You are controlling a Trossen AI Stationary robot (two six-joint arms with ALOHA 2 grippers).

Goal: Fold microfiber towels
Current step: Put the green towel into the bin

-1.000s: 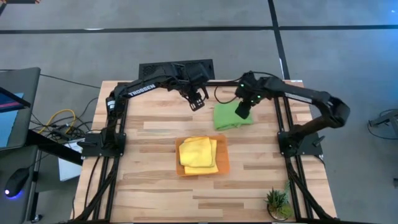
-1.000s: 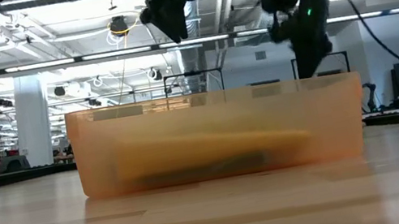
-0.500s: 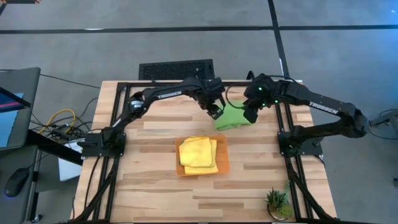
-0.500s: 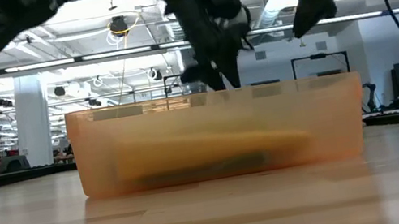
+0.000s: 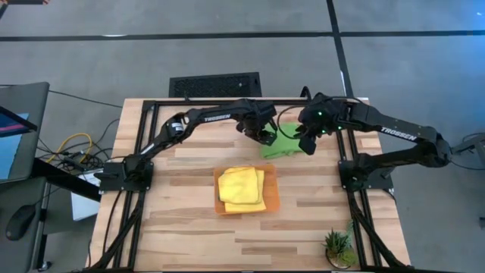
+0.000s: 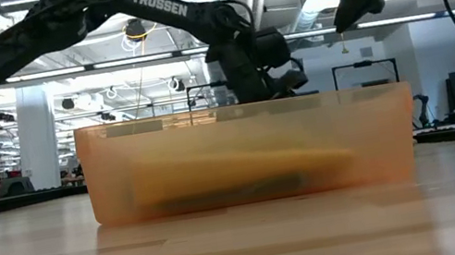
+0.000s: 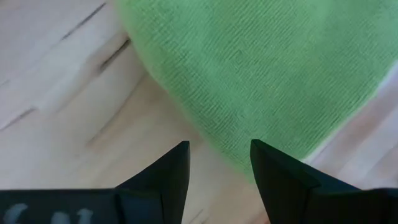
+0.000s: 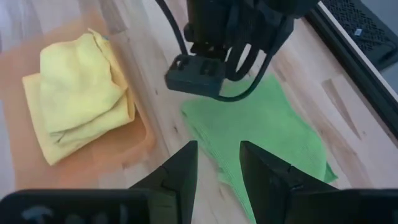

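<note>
Step in hand: setting up the grab on the green towel (image 5: 284,142), which lies flat on the worktop (image 5: 182,227) at the far side, just beyond the orange tray (image 5: 273,199). The fold itself is already done on this one.

Left end effector (image 5: 265,136) sits low at the towel's left edge. In the left wrist view its fingers (image 7: 171,168) stand apart with nothing between them, and the rounded green corner (image 7: 261,81) lies just ahead, partly under the tips. Contact with the cloth is hard to call from here; probably hovering just above.

Tray in the middle holds folded yellow towels (image 5: 241,186), stacked, done by the look of it. The low view shows the tray wall (image 6: 251,156) with yellow behind it.

Right end effector (image 5: 307,140) is over the towel's right side, higher than the left one going by the low view. Its fingers (image 8: 180,171) are parted too, nothing pinched, the green towel (image 8: 261,134) spread below them and the left arm's wrist in front.

Next move, as a guess: the left one alone drops to the cloth, grips the folded towel, lifts it and carries it over to the tray. Needs a clean pinch on all the layers of soft fuzzy fabric flat against wood, so fingertips must scrape right at the surface. The left one looks better placed; the right one is well above the cloth.

A small potted plant (image 5: 338,246) stands at the near right corner, well apart.
</note>
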